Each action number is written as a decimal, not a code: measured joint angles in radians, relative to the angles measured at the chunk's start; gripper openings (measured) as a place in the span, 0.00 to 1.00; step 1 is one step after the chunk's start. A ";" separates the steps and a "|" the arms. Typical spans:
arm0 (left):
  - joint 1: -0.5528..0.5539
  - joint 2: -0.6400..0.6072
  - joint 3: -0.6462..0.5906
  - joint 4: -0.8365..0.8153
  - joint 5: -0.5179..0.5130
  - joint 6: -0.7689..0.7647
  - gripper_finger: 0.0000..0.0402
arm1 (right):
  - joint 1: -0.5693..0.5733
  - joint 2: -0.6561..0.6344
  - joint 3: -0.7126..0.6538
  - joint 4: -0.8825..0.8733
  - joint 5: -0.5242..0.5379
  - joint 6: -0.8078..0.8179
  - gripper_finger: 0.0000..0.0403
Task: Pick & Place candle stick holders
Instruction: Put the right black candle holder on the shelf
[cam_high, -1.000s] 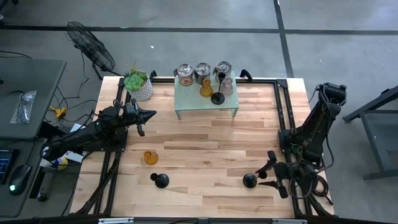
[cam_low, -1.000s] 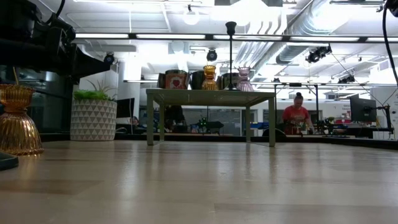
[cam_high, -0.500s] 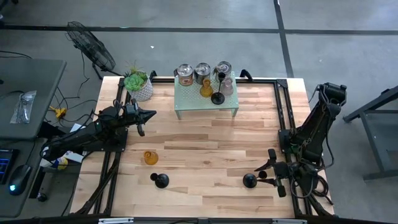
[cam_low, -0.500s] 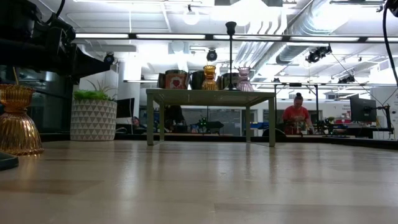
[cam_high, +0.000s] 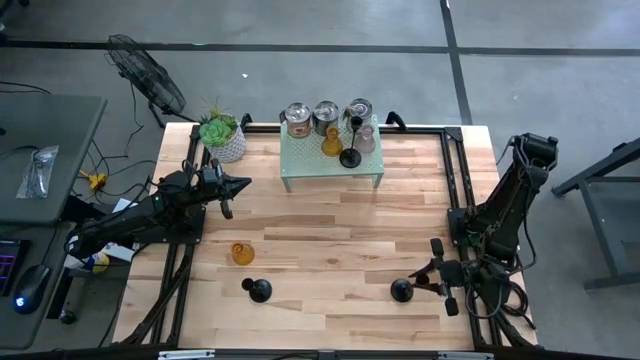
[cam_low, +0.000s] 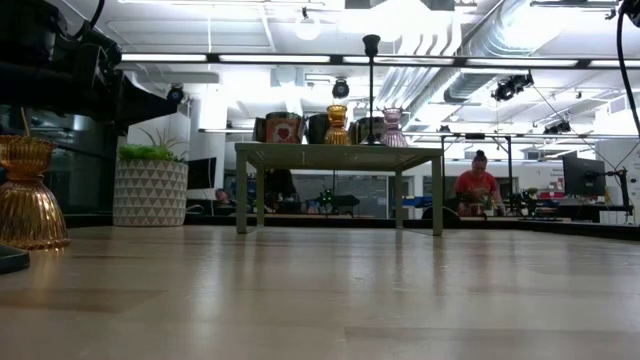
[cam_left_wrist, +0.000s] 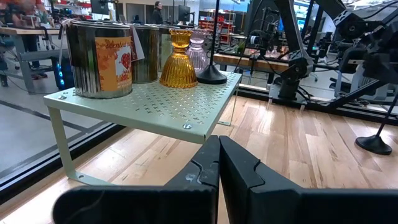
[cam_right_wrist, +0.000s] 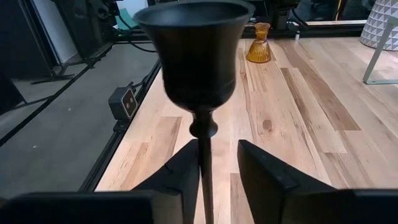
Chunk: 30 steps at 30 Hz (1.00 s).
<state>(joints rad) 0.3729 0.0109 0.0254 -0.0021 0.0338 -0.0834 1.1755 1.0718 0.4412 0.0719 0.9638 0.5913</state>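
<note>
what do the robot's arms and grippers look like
Both arms are dark, nearly black, built of jointed segments with cables trailing at their bases. The left gripper tapers to a point. Seen from its wrist, its two fingers are matte black angular wedges. The right gripper has the same flat black fingers, with no markings visible.

We see a wooden table (cam_high: 330, 240) carrying a green shelf (cam_high: 300, 160), a plant pot (cam_high: 224, 140), an amber holder (cam_high: 241, 253) and two black holders (cam_high: 258, 290)
</note>
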 joint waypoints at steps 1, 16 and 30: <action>0.000 0.000 0.000 0.000 0.000 0.000 0.00 | 0.000 0.000 0.000 0.000 0.000 -0.005 0.23; 0.000 0.000 0.000 0.000 0.000 0.000 0.00 | -0.023 0.000 0.000 0.009 -0.036 -0.017 0.03; 0.000 0.000 0.000 0.000 0.000 0.000 0.00 | -0.155 -0.031 0.023 0.020 -0.084 -0.090 0.02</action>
<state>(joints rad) 0.3725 0.0107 0.0252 -0.0021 0.0338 -0.0836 1.0203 1.0411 0.4641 0.0919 0.8800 0.5011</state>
